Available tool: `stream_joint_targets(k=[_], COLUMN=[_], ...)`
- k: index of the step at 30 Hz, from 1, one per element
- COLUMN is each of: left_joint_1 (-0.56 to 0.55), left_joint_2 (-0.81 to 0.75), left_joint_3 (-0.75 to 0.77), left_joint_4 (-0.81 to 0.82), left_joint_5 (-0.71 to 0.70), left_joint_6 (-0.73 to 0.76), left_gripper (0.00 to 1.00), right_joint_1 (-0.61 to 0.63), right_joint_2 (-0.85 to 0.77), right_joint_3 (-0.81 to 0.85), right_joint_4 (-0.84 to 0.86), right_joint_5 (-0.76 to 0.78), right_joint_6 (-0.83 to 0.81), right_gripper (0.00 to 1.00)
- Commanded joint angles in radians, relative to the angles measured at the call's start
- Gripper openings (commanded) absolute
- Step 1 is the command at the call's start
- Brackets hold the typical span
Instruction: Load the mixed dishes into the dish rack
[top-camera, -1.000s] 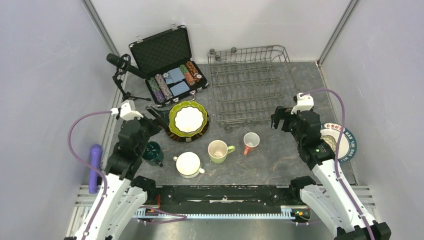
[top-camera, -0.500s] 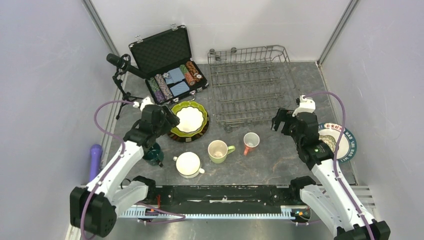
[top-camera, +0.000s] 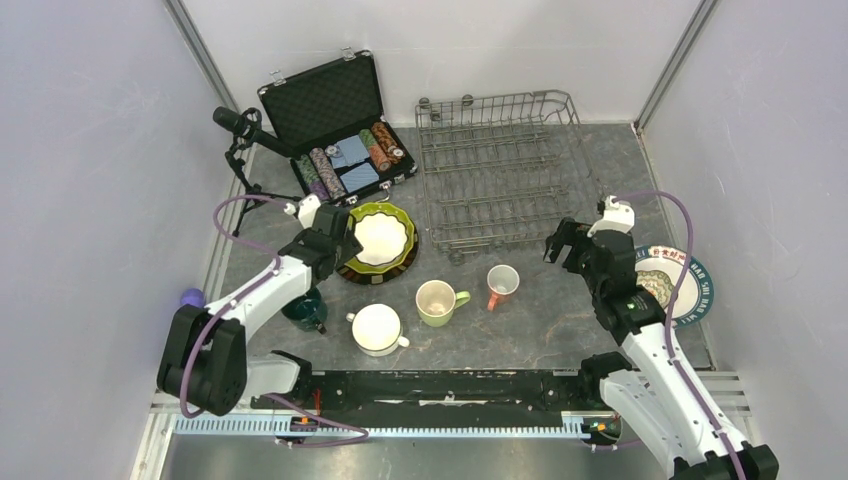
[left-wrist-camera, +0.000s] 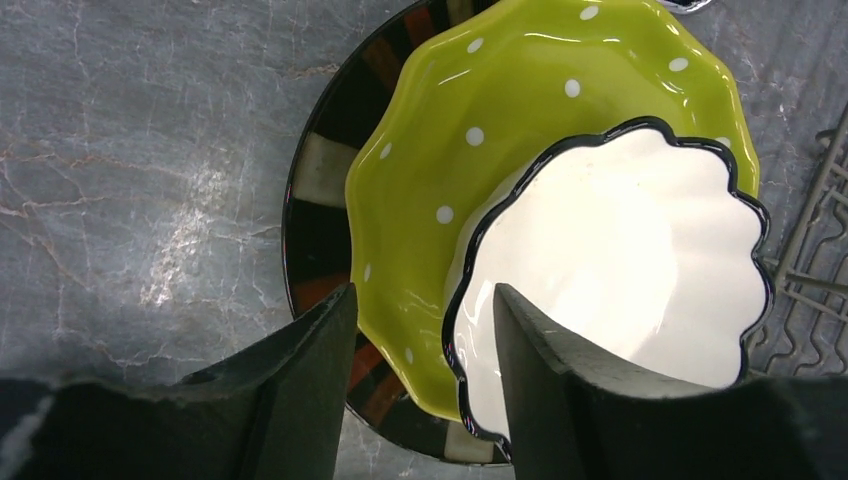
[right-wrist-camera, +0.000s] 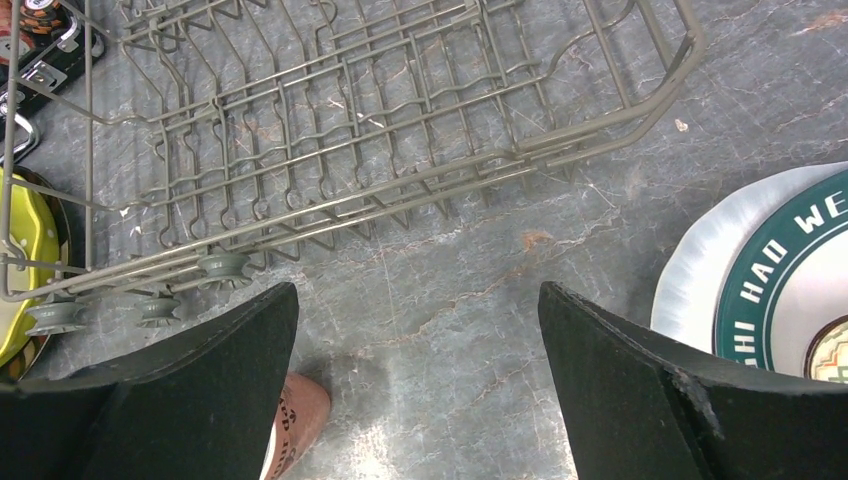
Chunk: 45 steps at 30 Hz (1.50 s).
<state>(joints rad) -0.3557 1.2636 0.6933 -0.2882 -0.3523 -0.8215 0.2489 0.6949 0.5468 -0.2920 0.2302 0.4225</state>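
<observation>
At the far left edge a purple cylinder (top-camera: 190, 297) peeks out beside the grey marbled tabletop (top-camera: 560, 335), too cropped to identify. Behind it stands a black microphone on a small tripod (top-camera: 238, 128), then the open black hinged case of poker chips (top-camera: 335, 125).

The left gripper (left-wrist-camera: 422, 300) hangs over the near-left edge of a three-dish stack: a dark plate with brown and cream rim blocks (left-wrist-camera: 315, 170), a lime-green wavy plate with white dots (left-wrist-camera: 440, 120) on it, and a white scalloped bowl with a black rim (left-wrist-camera: 620, 260) on top. Its jaws stand partly apart, straddling the green rim and the bowl's edge. They seem not to press on either, though the wrist view does not settle it.

Nearer the arms sit a dark-teal mug (top-camera: 303, 308), a white two-handled cup (top-camera: 377, 328), a light-green mug (top-camera: 437, 301) and a salmon-pink mug (top-camera: 502, 284), all upright on the table.

The grey wire dish rack (top-camera: 495, 98) lies behind them, holding nothing, just right of the stack.

The right gripper (right-wrist-camera: 417, 300) hovers over bare table between the rack's near rim and the pink mug, jaws spread wide and holding nothing. Just right of it lies a white plate with a teal lettered band (right-wrist-camera: 685, 290)
</observation>
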Motion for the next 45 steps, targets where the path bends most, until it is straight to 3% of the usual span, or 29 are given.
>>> stream_joint_targets(k=[1, 8, 12, 13, 14, 21, 28, 32, 36, 45], left_joint_1=[-0.007, -0.012, -0.012, -0.012, -0.012, -0.012, -0.011, -0.012, -0.013, -0.054], left_joint_2=[0.041, 0.147, 0.177, 0.171, 0.150, -0.138, -0.333, -0.349, -0.303, -0.197], left_joint_3=[0.041, 0.076, 0.088, 0.085, 0.087, 0.033, -0.024, -0.054, -0.062, -0.075], left_joint_4=[0.093, 0.118, 0.149, 0.178, 0.178, 0.192, 0.316, 0.466, 0.638, 0.852], left_joint_5=[-0.048, -0.046, -0.044, -0.030, -0.036, -0.040, 0.236, 0.436, 0.636, 0.719], left_joint_6=[0.012, 0.025, 0.059, 0.107, 0.127, 0.140, 0.042, -0.045, -0.042, -0.153], left_gripper=[0.55, 0.44, 0.16, 0.04, 0.02, 0.02, 0.02, 0.02, 0.02, 0.02], right_joint_1=[0.003, 0.002, 0.003, 0.003, 0.003, 0.003, 0.003, 0.005, 0.006, 0.124], right_joint_2=[-0.008, 0.016, 0.019, 0.021, 0.024, 0.062, 0.123, 0.145, 0.191, 0.337], right_joint_3=[-0.023, -0.029, -0.024, -0.024, -0.022, -0.001, 0.025, -0.037, -0.066, 0.009], right_joint_4=[0.070, 0.093, 0.106, 0.112, 0.119, 0.229, 0.426, 0.718, 0.929, 1.026], right_joint_5=[0.011, -0.001, -0.019, -0.034, -0.058, -0.321, -0.667, -0.840, -0.868, -0.836], right_joint_6=[0.019, 0.028, 0.025, 0.015, 0.004, -0.063, 0.001, 0.174, 0.334, 0.408], right_gripper=[0.95, 0.95, 0.95, 0.95, 0.95, 0.95, 0.98, 0.98, 0.98, 0.98])
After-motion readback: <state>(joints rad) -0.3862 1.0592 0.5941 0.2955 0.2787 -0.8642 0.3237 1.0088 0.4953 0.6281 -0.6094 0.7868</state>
